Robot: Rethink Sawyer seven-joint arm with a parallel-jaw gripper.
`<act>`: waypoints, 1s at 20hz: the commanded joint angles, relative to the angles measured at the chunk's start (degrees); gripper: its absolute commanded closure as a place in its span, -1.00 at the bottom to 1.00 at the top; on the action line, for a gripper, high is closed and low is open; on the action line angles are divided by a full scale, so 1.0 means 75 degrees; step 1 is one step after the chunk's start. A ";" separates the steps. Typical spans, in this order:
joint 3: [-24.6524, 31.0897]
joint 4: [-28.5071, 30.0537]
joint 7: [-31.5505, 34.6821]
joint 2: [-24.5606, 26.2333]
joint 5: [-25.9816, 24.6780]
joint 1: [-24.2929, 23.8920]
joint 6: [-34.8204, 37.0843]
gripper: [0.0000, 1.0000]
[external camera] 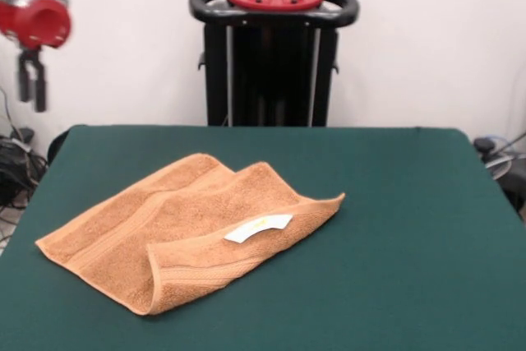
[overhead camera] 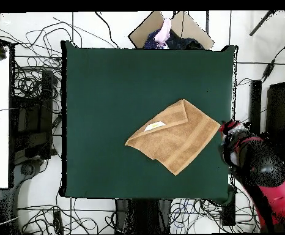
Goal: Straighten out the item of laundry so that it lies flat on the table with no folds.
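orange-tan terry makes up the one towel [external camera: 177,228] here, lying on the green felt surface [external camera: 411,228] toward the side where the arm hangs, folded over itself: in the front view a flap is turned back along the near edge, its underside up, with the single white label [external camera: 258,228] showing on it. the overhead view gives a diamond shape [overhead camera: 174,136] with the label [overhead camera: 155,126] near one corner and a crease along the upper side. the task looks to be at its start, nothing yet unfolded. the one end effector [external camera: 33,80] hangs high beyond the surface's edge, well apart from the towel, and its fingers are apart. the next move likely calls for coming down on the folded flap's free corner, pinching only the top layer, and drawing it outward until the cloth opens flat. count: one towel, one label, one arm, one surface; a person's hand [overhead camera: 164,30] shows at the far edge overhead.
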 commanded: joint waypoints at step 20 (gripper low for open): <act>0.0794 -0.0610 0.0751 0.1611 -0.0667 0.1383 -0.0440 -1.00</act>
